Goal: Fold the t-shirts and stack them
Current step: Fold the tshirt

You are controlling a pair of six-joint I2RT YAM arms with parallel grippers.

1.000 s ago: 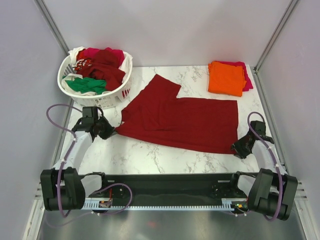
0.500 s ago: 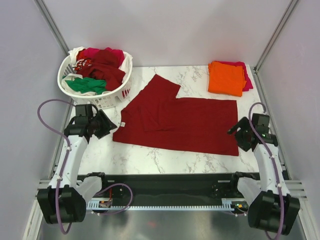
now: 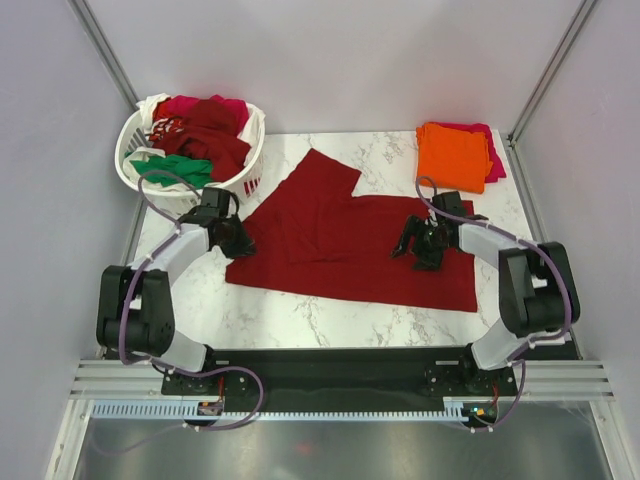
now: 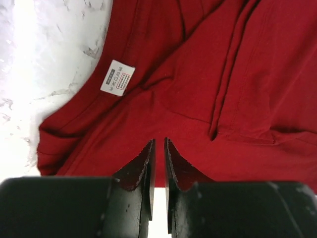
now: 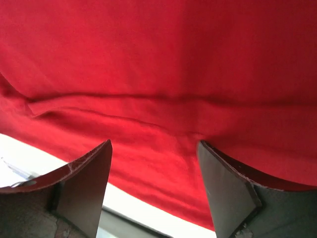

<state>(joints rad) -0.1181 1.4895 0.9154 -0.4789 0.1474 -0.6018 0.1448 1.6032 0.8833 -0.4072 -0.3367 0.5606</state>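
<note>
Top view: the red shirt (image 3: 350, 240) lies spread on the worktop (image 3: 300, 310), with the left gripper (image 3: 240, 243) at its left edge and the right gripper (image 3: 418, 250) over its right half. Left wrist: gripper pinched narrow, nothing between, near the label (image 4: 118, 78). Right wrist: gripper spread wide just above red cloth.

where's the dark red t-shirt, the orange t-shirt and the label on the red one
dark red t-shirt (image 3: 350, 250): top external view, middle of its spread body
orange t-shirt (image 3: 452, 155): top external view, centre of folded top
label (image 4: 118, 78): left wrist view, middle of the white tag
</note>
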